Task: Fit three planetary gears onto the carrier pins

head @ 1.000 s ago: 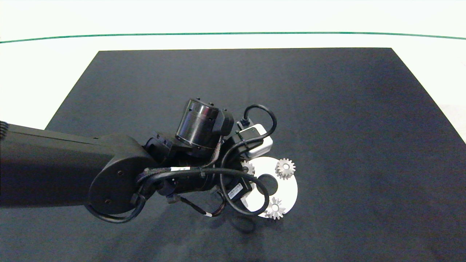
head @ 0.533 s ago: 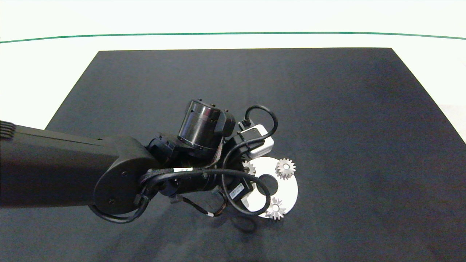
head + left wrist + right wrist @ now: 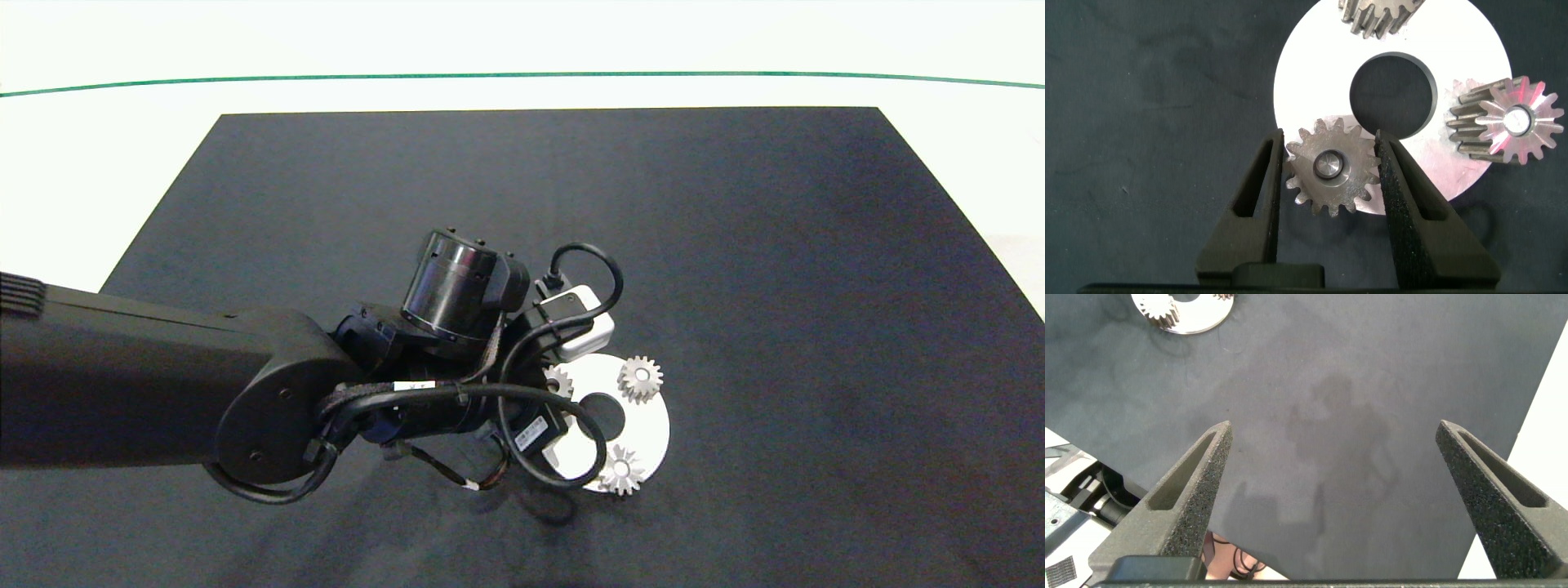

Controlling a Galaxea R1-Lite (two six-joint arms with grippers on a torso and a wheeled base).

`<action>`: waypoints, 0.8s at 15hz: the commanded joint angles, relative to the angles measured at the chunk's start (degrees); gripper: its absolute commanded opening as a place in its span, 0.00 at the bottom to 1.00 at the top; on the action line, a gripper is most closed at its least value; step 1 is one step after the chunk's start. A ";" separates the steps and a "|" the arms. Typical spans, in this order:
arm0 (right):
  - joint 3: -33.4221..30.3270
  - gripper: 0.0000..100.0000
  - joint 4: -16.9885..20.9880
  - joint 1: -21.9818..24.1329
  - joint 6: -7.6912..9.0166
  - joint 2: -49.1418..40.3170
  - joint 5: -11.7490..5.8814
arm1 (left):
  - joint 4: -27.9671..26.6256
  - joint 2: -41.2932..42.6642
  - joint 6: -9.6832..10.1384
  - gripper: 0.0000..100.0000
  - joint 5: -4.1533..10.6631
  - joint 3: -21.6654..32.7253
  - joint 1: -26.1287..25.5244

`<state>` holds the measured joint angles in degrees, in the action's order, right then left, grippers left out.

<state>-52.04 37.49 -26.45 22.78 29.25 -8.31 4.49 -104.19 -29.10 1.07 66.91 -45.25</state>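
A white disc (image 3: 649,425) lies on the black mat, with my left arm (image 3: 269,408) reaching over its left side. Three planetary gears sit on it. One gear (image 3: 1331,167) stands between the fingers of my left gripper (image 3: 1329,139), which is shut on its teeth. A carrier pin (image 3: 1331,166) shows in that gear's centre hole. A second gear (image 3: 639,378) sits on the far right of the disc. The third gear (image 3: 620,471) sits at the near edge. My right gripper (image 3: 1333,429) hangs open above bare mat, away from the disc (image 3: 1196,322).
The black mat (image 3: 775,245) lies on a white table (image 3: 98,163), and a green line (image 3: 522,75) runs along the far side. The left wrist and its cables (image 3: 555,408) hide the disc's left part in the head view.
My left arm has crept slightly to the right and toward the near edge. The disc and the near gear have shifted a touch with it.
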 commanded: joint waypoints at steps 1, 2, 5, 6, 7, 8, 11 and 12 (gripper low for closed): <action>0.01 1.00 0.22 0.00 0.16 0.02 -0.04 | 0.00 -0.05 0.01 1.00 -0.02 -0.12 -0.10; 0.01 1.00 0.22 0.00 0.16 0.11 -0.04 | 0.00 -0.05 0.10 1.00 -0.02 -0.12 -0.01; 0.01 1.00 0.22 0.00 0.16 0.11 -0.04 | 0.00 -0.05 0.10 1.00 -0.11 -0.12 -0.01; 0.27 1.00 0.22 0.00 0.16 0.20 -0.04 | 0.00 -0.05 0.27 1.00 -0.11 -0.21 0.08; 0.98 1.00 0.22 0.00 -0.11 0.46 0.05 | -0.09 0.22 0.80 1.00 -0.02 -0.47 0.16; 1.59 1.00 0.13 0.09 -1.08 0.90 0.05 | -0.18 0.75 1.59 1.00 -0.02 -0.47 0.43; 1.68 1.00 -0.13 0.35 -2.66 3.80 0.14 | -0.27 6.28 3.35 1.00 -0.02 -3.02 3.15; 1.68 1.00 -0.13 1.23 -2.83 4.07 0.05 | -0.36 8.92 4.58 1.00 0.16 -4.25 5.00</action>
<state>-50.35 37.12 -25.75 19.83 32.02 -8.18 4.13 -100.08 -25.33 1.05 64.61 -42.83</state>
